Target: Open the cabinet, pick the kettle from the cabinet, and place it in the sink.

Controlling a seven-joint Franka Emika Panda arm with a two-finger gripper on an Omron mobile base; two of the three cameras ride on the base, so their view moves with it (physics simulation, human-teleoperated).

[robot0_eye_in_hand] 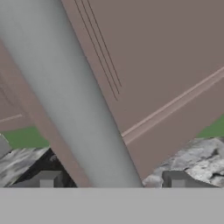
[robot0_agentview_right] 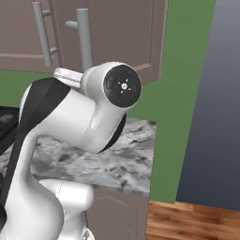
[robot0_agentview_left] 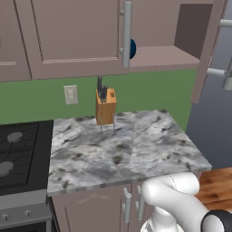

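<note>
Grey and close, the bar handle [robot0_eye_in_hand: 74, 105] of the cabinet [robot0_eye_in_hand: 166, 65] runs from eleven o'clock down to six in the hand view, passing between the two dark fingertips [robot0_eye_in_hand: 43, 179] of the gripper [robot0_eye_in_hand: 111, 180]; the jaws stand wide, apart from the bar, grasping nothing. From the left base view, one door [robot0_agentview_left: 206, 54] hangs open at two o'clock, and the kettle [robot0_agentview_left: 132, 49] sits on the shelf, half hidden behind a handle. At centre, a knife block [robot0_agentview_left: 105, 106] stands on the marble counter [robot0_agentview_left: 127, 149].
</note>
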